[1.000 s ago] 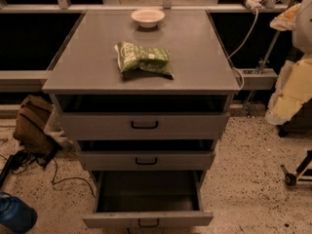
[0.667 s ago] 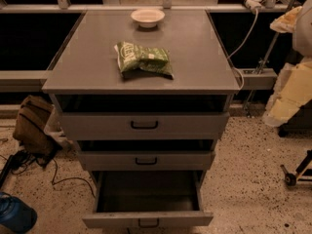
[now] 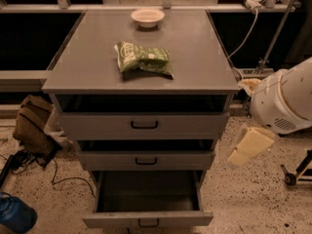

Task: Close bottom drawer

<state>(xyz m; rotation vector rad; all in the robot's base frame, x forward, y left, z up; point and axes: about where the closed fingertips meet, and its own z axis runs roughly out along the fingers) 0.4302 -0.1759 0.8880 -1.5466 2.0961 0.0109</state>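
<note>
- The gripper (image 3: 250, 147) is hanging in the air at approx. 4 o'clock of the view, right of the grey cabinet (image 3: 195, 57) and touching nothing. It is spread wide.
- The white arm (image 3: 287, 101) is sitting above it at 3 o'clock, near the cabinet's right side but apart from it.
- The bottom drawer (image 3: 147, 220) is standing pulled far out at 6 o'clock, w/ its dark inside showing. The gripper is hanging at approx. 2 o'clock from its front, well apart.
- The middle drawer (image 3: 146, 160) & top drawer (image 3: 145, 125) are each showing a dark gap above the front.
- On the cabinet top a green bag (image 3: 144, 59) is lying near the centre. A white bowl (image 3: 147, 17) is standing at 12 o'clock from it.
- On the floor a brown bag (image 3: 33, 123) is lying at 9 o'clock and a blue bottle (image 3: 14, 213) at 8 o'clock.
</note>
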